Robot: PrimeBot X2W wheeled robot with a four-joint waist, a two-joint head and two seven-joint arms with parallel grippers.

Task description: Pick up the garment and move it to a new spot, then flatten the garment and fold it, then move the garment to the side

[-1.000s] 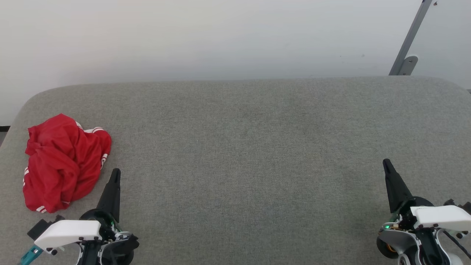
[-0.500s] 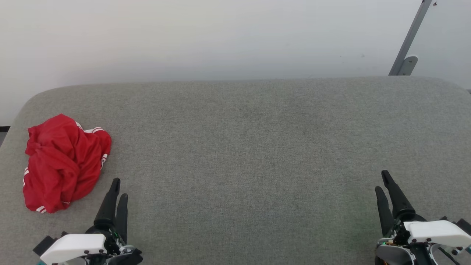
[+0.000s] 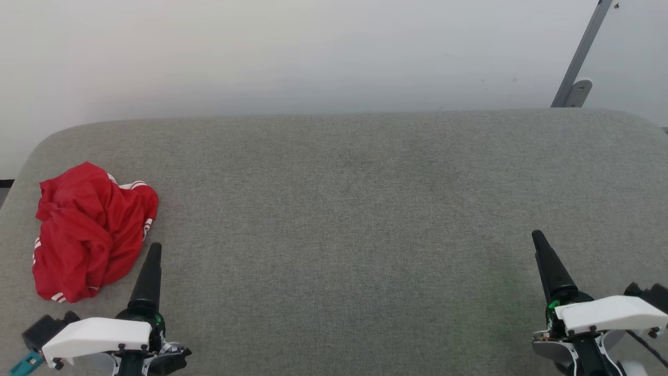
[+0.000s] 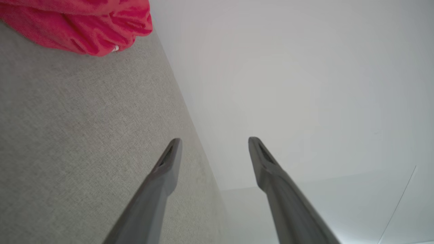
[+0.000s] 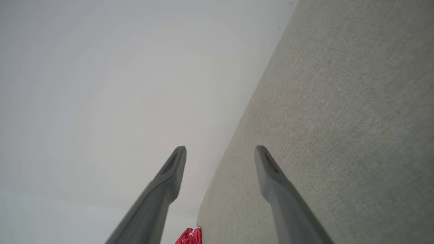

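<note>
Both tools have rolled at the wrist since half a second ago. Each then showed two dark fingers side by side in the head view, and the left tool (image 3: 151, 256) and right tool (image 3: 538, 240) now each show as a single spike. Neither the cloth nor the camera has shifted.

Largest in view is the grey fabric-covered surface (image 3: 339, 209), with rounded far corners, set against a pale wall. A slanted metal bracket (image 3: 576, 62) stands at the far right.

The garment (image 3: 88, 230) lies crumpled in a red heap at the surface's left end. White striped trim peeks out at its top and lower edge. It sits just beside the left tool's tip, not touching it, and well apart from the right tool.

I judge that the first step, the pick-up, has not begun. The next move calls for the left tool to swing left and down onto a raised fold of the heap, then close there.

The head view hides the gap between each pair of fingers. The left wrist view shows that tool's fingers (image 4: 169, 162) spread apart and empty, with the red cloth at its top left corner. The right wrist view shows its fingers (image 5: 271, 169) likewise apart and empty, with a scrap of red at the bottom edge.
</note>
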